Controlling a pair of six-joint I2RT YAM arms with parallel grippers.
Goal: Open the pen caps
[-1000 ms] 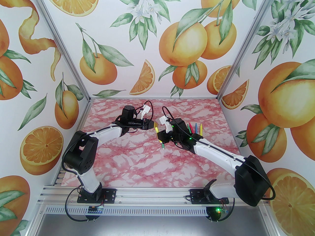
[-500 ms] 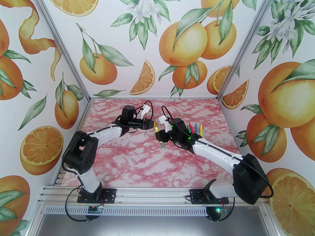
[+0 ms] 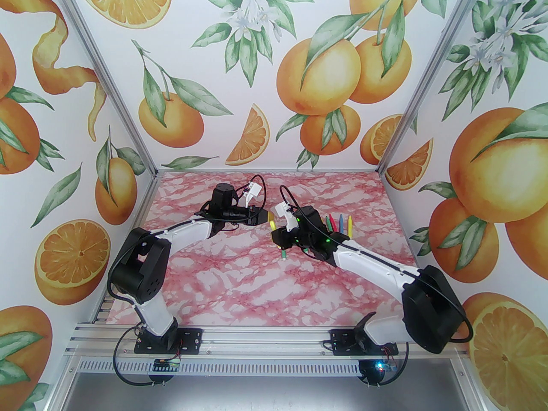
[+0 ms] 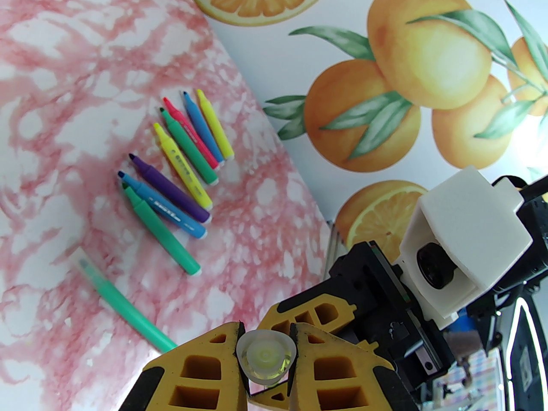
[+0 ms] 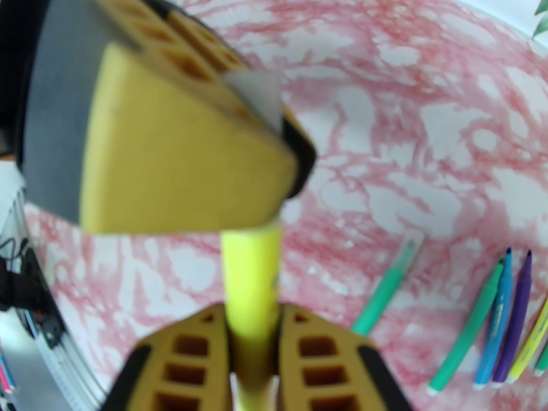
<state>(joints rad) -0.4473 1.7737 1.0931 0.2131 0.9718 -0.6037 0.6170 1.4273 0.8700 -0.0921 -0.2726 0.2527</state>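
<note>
Closest to me, the right gripper (image 5: pixel 252 313) is clamping tight on the barrel of the yellow marker (image 5: pixel 252 263). It has just loosened for a beat and bitten down again, with the arm nudging over a touch, so I'm reading this as a regrip rather than a pull. The barrel's white-plugged tail is poking back toward the bases, hanging above the pink marble table (image 3: pixel 239 289).

Just beyond, the left gripper (image 4: pixel 265 334) is squeezing narrow on the marker's cap (image 4: pixel 265 355), which I'm seeing end-on between its yellow fingers (image 4: pixel 205 366). That side hasn't budged. The barrel is running straight from one pair of fingers into the other, so I'm guessing the cap is still seated. With both ends now pinched firmly, a straight pull apart is looking like the next move.

Farther out, a lone green marker (image 4: pixel 128 306) is lying by itself. Its pale end may still be wearing a cap, but I can't say for sure. Past it, the bunch of other markers (image 4: pixel 188 152) is lying side by side with bare tips showing — those are looking done.
</note>
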